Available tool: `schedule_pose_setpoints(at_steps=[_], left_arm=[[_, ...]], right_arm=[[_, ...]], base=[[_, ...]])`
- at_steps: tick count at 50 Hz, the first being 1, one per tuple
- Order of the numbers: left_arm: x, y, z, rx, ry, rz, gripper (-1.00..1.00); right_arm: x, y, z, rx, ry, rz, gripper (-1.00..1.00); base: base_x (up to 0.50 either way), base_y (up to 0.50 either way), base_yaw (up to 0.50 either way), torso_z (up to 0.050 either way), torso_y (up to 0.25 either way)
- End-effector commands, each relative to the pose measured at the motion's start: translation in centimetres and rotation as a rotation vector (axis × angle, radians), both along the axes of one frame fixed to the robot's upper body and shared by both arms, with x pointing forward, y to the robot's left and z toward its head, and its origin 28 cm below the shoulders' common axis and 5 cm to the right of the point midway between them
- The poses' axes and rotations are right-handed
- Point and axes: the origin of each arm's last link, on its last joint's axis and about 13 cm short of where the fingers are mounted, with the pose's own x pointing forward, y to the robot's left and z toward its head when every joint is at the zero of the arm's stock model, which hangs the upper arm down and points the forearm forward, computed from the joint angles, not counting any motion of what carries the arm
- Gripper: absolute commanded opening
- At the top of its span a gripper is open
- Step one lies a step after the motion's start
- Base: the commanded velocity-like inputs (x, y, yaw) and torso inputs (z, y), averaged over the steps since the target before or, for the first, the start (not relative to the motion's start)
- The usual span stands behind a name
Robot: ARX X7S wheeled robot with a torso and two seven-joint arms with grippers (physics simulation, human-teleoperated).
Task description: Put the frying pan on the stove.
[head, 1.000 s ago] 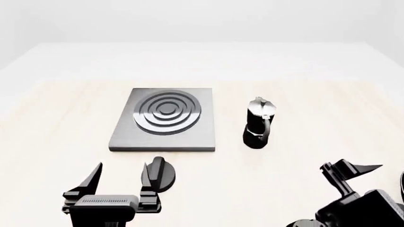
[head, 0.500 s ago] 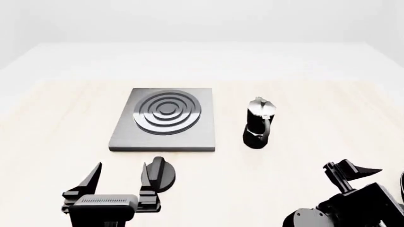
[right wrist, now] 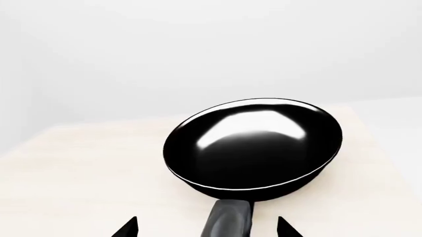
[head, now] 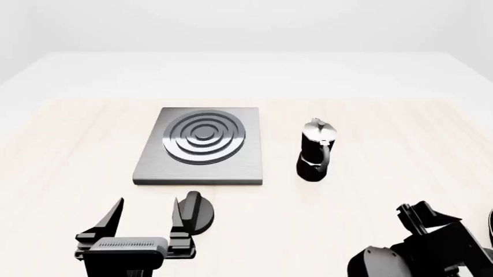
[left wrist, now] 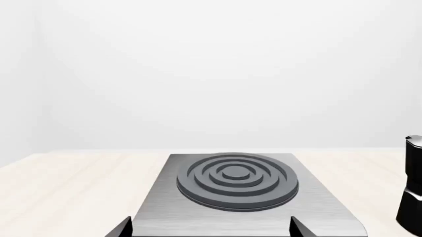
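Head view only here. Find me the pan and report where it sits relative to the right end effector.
Observer: The right wrist view shows the pan on the table just ahead of the right end effector, with its handle pointing back at it.
Operator: Give me the finger state.
Observer: Open. The fingers stand apart on either side of the handle and do not touch it.
Operator: Now check the stove from the left wrist.
Observer: The stove lies straight ahead of the left end effector, and its rings are bare. The moka pot is cut off at that picture's edge, off the plate.
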Motion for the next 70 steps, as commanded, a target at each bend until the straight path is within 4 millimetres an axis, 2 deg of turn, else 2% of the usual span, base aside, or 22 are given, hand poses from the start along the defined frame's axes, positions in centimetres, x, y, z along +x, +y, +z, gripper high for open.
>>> schedule_pose_setpoints(at_steps=[1, 20, 31, 70], left_arm=[[0.0, 0.0, 0.0, -0.001, -0.001, 0.0, 1.0], [0.0, 0.0, -0.1, 0.0, 0.003, 0.0, 1.0], [0.1, 0.0, -0.1, 0.003, 0.002, -0.001, 1.0], [0.1, 0.0, -0.1, 0.002, 0.003, -0.001, 1.0]], right_arm=[[0.7, -0.7, -0.9, 0.033, 0.05, -0.023, 1.0], [1.2, -1.4, -1.7, 0.062, 0.09, -0.048, 1.0], [2.2, -1.0, -0.8, 0.028, 0.117, -0.071, 1.0], [4.3, -0.9, -0.8, 0.007, 0.186, -0.13, 1.0]], base=[[0.0, 0.0, 0.0, 0.0, 0.0], [0.0, 0.0, 0.0, 0.0, 0.0], [0.0, 0.0, 0.0, 0.0, 0.0], [0.0, 0.0, 0.0, 0.0, 0.0]])
